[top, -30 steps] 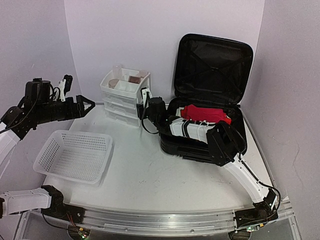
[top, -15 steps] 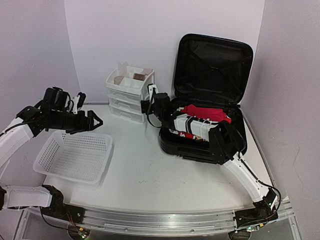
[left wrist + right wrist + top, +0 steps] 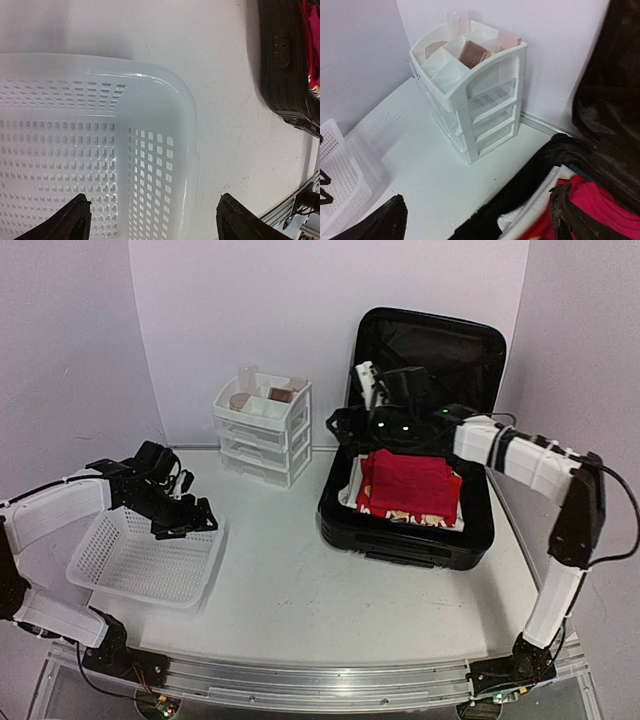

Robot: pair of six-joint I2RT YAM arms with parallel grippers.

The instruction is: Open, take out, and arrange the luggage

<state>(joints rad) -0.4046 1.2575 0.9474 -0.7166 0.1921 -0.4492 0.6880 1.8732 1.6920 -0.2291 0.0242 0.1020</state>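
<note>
The luggage (image 3: 400, 540) sits on the right rear part of the desk (image 3: 290, 580), already opened. Its lid (image 3: 430, 360) stands upright near the back wall, which leaves the lower shell fully exposed from above. In that shell a folded red garment (image 3: 410, 485) lies on top, with white clothing (image 3: 352, 485) showing at its left edge, so unpacking appears barely begun.

The right hand (image 3: 477, 200) hangs over the left rear corner of the shell, fingers spread wide with nothing between them. Its wrist camera looks past the rim toward the drawer unit. That pose is too level for a drop onto the clothes just below it, and which piece it is meant for cannot be told.

The left hand (image 3: 152, 200) is also spread and empty, and is above the right-hand corner of the white mesh basket (image 3: 135, 590). It is likely coming down there because the basket is where the clothes may end up, or to steady it.

The white three-drawer unit (image 3: 262, 435) stands just beside the left end of the case, with brown items (image 3: 472, 52) in its open top tray. A sideways lift from the case could clip it. The upright lid hems in the right arm from behind. Basket and case stand well apart, with only bare desk between them.
</note>
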